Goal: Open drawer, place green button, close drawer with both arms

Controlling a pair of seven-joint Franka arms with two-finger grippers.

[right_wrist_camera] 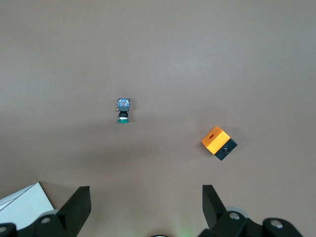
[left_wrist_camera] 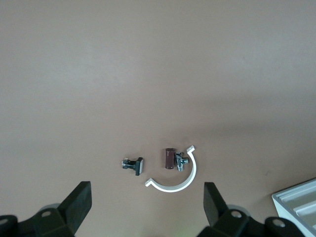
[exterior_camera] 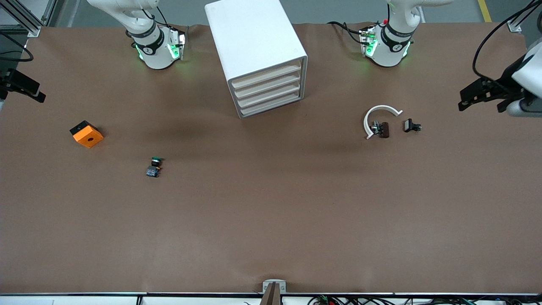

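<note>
While jaws gape, the button (exterior_camera: 154, 166) lies amid bare table (exterior_camera: 271, 220).

Tiny button (exterior_camera: 154, 166), green cap, black body, blue base. Lying on its side on the table (exterior_camera: 271, 220). Toward the right arm's end, well in from every edge.

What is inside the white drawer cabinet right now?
Nothing can be told. All four drawers of the white cabinet are shut, so their insides are covered; only the drawer fronts show. The button lies out on the table, nearer the camera than the cabinet.
</note>
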